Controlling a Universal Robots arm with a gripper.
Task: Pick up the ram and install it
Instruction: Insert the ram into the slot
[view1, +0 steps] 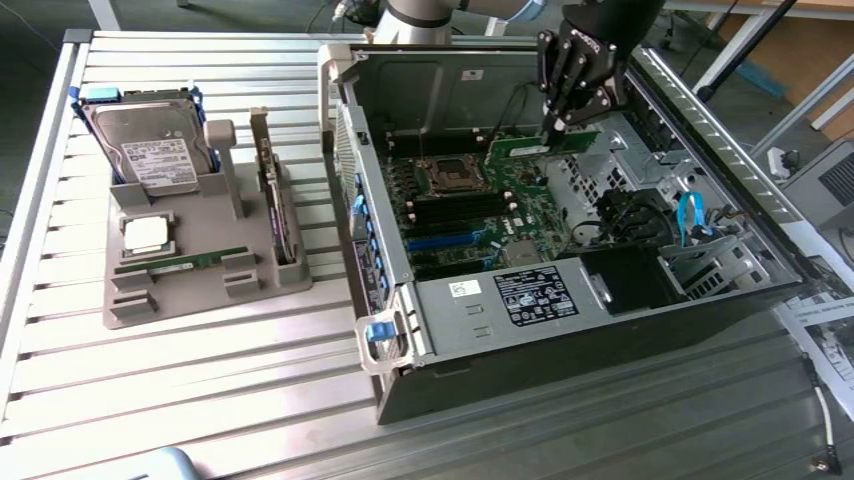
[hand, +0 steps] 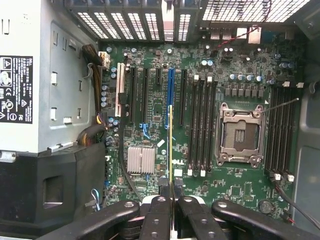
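Note:
My gripper (view1: 567, 122) hangs over the open computer case (view1: 534, 310), shut on the ram (view1: 537, 150), a narrow green circuit-board stick held above the motherboard (view1: 467, 215). In the wrist view the ram (hand: 170, 145) is seen edge-on as a thin yellow-green line running out from between the black fingers (hand: 159, 210). It hovers over the board in line with the blue expansion slot (hand: 170, 95) and left of the black memory slots (hand: 202, 125), apart from them. The empty processor socket (hand: 241, 135) lies beside those slots.
On the exterior view's left a grey holder tray (view1: 200, 290) carries a hard drive (view1: 154, 140), a silver processor chip (view1: 144, 232), another green stick (view1: 180, 263) and an upright dark expansion card (view1: 274, 195). The case walls, power supply (view1: 534, 295) and drive cage (view1: 694, 260) hem in the board.

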